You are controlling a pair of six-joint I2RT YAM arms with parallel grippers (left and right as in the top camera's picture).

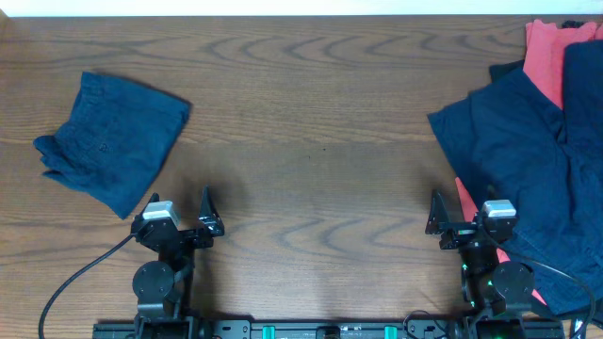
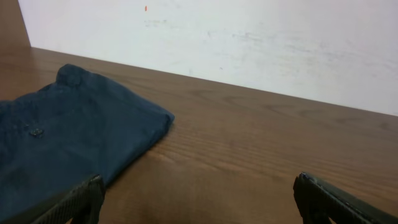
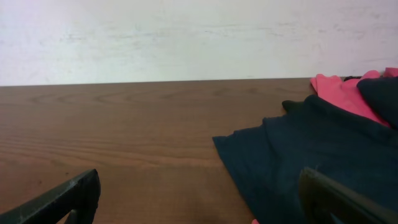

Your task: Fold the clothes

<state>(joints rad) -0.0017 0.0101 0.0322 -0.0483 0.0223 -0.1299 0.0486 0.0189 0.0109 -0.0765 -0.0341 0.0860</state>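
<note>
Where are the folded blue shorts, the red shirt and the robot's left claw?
folded blue shorts [image 1: 113, 141], overhead view, middle of the fabric.
red shirt [image 1: 545, 52], overhead view, its uncovered upper part.
left gripper [image 1: 179, 205], overhead view, midway between its fingertips.

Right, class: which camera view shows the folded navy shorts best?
The overhead view: the folded navy shorts lie whole in it, every edge visible. The left wrist view catches only part of them, cut off at the frame's left and bottom. The right wrist view shows none of them, only the unfolded pile.
</note>
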